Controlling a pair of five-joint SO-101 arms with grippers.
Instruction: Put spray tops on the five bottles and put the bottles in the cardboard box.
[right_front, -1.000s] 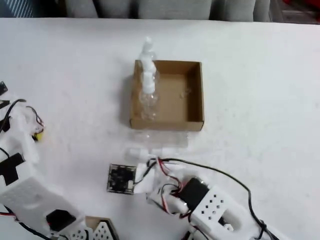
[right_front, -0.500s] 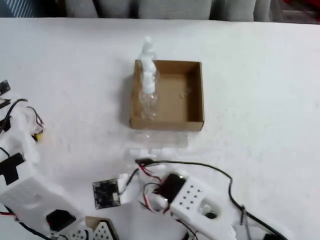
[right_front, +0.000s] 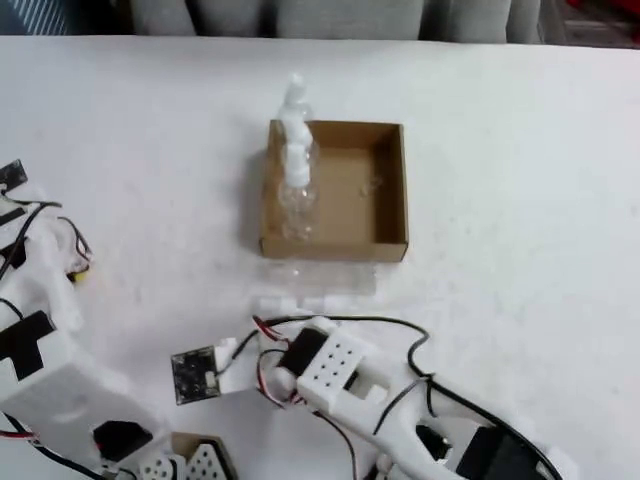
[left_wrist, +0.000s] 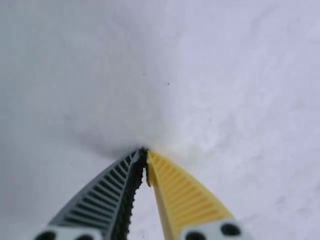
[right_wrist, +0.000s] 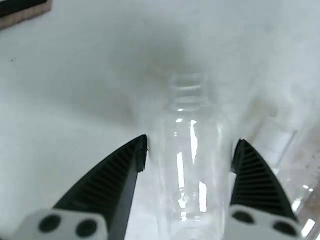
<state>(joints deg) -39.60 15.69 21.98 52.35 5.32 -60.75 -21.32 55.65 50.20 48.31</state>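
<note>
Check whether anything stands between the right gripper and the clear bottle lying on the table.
Nothing visible does. The right gripper is open, and the clear bottle lies on the table directly between its fingers, with its bare threaded neck pointing away from the gripper.

"What is your table holding?"

"Your white table (right_front: 520, 150) carries the cardboard box (right_front: 335, 247) near its middle, open side up."

"Is anything loose on it?"

"Clear bottles (right_front: 318, 285) lie on the tabletop just beside the box's near wall. Your right wrist view shows one bottle (right_wrist: 192, 150) lying flat, its threaded neck bare."
</note>
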